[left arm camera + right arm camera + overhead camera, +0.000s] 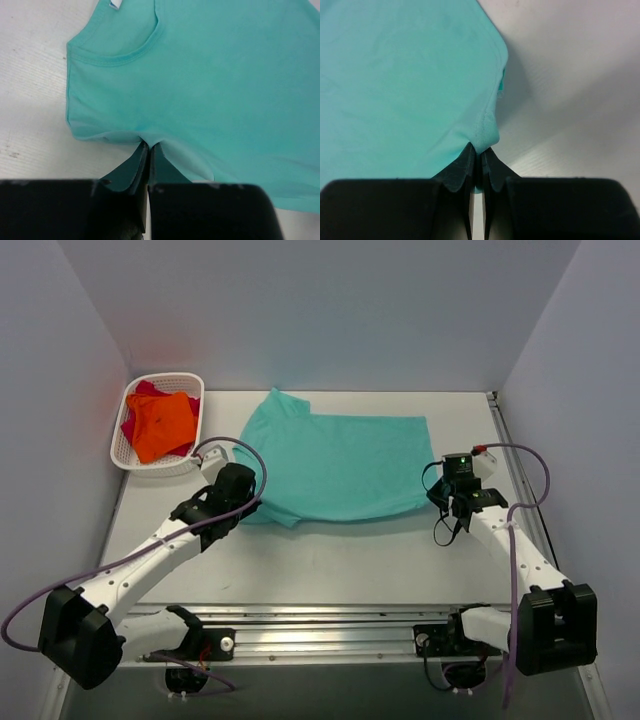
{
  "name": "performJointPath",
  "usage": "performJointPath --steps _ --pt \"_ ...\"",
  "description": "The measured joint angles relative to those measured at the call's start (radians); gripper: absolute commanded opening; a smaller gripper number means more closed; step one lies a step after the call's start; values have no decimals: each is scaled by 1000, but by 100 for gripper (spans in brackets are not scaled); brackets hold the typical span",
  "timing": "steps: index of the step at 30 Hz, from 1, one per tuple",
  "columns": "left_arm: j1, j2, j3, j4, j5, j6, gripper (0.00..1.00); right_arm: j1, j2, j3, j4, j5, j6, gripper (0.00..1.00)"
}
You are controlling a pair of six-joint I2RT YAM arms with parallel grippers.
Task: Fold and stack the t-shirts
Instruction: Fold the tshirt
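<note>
Left gripper (149, 150) and right gripper (481, 156) each pinch the teal t-shirt (340, 465) at its near edge. Shirt lies beyond both fingertips, long axis running from one gripper to the other.
</note>
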Motion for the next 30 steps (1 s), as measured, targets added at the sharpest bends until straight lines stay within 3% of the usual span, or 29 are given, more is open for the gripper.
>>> performJointPath --steps 7,13,18,21,22,23,24,26,27,30 --pt "53 113 105 19 12 49 3 0 149 144 13 27 -16 0" --pt "162 242 159 82 74 87 3 -1 315 247 18 54 -17 0" --pt "253 476 300 120 167 138 3 -3 500 341 23 79 -4 0" --pt "287 645 439 126 232 177 13 -9 618 412 21 90 13 3" --pt "295 701 490 129 253 192 21 -11 654 433 22 92 18 10" --pt "303 751 534 130 272 206 41 -12 687 454 16 96 27 22" --pt "310 795 573 128 290 220 55 -13 718 475 11 100 37 48" --pt "323 867 641 121 325 238 78 -15 768 518 -5 110 48 82" --pt "329 895 671 113 339 246 84 -15 788 542 -18 117 53 97" --pt "350 951 750 78 366 259 92 -16 839 647 -64 139 58 98"
